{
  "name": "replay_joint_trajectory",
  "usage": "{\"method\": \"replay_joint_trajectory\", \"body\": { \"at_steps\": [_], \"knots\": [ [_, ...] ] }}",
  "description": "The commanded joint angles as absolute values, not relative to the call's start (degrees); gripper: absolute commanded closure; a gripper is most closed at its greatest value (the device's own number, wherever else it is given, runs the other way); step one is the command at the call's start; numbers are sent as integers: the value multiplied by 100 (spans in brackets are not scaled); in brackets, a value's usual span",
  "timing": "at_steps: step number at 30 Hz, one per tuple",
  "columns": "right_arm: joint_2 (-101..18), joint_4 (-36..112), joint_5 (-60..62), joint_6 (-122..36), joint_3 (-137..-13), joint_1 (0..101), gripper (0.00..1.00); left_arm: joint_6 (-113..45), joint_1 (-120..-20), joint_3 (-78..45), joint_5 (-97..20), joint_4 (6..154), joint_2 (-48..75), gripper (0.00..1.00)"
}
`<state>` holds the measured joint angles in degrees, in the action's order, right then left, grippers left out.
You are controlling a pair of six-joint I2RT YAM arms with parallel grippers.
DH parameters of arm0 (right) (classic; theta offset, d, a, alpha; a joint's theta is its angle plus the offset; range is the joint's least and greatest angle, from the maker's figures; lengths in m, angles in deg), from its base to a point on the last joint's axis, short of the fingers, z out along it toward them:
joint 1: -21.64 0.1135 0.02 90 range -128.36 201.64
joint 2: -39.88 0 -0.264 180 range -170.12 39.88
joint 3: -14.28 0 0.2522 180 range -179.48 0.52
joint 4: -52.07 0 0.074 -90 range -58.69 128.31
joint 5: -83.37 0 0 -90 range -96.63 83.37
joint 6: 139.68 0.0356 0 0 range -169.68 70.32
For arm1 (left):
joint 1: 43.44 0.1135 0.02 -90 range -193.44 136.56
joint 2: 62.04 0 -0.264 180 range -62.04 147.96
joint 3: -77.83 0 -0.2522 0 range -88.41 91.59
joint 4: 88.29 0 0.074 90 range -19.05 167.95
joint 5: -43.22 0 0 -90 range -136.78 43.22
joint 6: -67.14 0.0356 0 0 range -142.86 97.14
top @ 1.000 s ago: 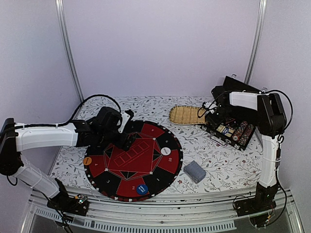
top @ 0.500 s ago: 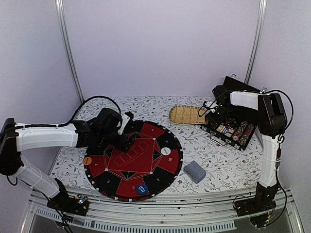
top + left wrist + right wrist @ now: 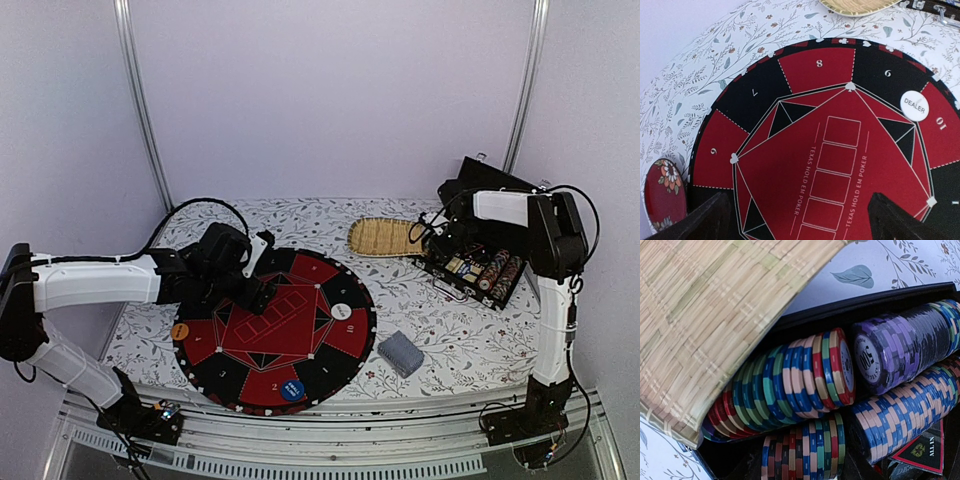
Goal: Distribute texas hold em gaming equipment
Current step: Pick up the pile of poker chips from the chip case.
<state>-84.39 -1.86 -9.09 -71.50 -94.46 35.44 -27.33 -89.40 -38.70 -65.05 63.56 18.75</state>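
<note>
White right arm (image 3: 505, 207) bends over chips (image 3: 805, 375); left pincer (image 3: 799, 200) hovers (spread).

— What stands around you?
— A plain, pale lilac back wall (image 3: 330, 90), and side walls of the same shade. Two metal uprights (image 3: 142, 105) rise at the back corners, leaning outward toward the top.
— And beneath you?
— My counter (image 3: 450, 325), under a white cloth printed with grey leaves and small red flowers. An aluminium rail (image 3: 330, 440) runs along its near edge. The light is soft and even.
</note>
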Motion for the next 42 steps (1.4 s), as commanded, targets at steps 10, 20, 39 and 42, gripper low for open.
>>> {"method": "replay_joint_trajectory", "body": {
  "at_steps": [10, 20, 39, 42],
  "knots": [
    [-7462, -648, -709, -6192, -10255, 3438, 98, -2366, -8872, -4203, -6167, 7038, 1000, 2],
    [-6491, -659, 2057, -4804, -9608, 3666, 98, -1460, -9079, -3963, -5320, 7738, 912, 4],
    [-6945, 3052, 4374, -2099, -7396, 4901, 98, -804, -9406, -1740, -3691, 7932, 4290, 2],
    [-7186, 3188, 4365, -1959, -7393, 4906, 98, -731, -9433, -1459, -3737, 7937, 4729, 2]
  ]
}}
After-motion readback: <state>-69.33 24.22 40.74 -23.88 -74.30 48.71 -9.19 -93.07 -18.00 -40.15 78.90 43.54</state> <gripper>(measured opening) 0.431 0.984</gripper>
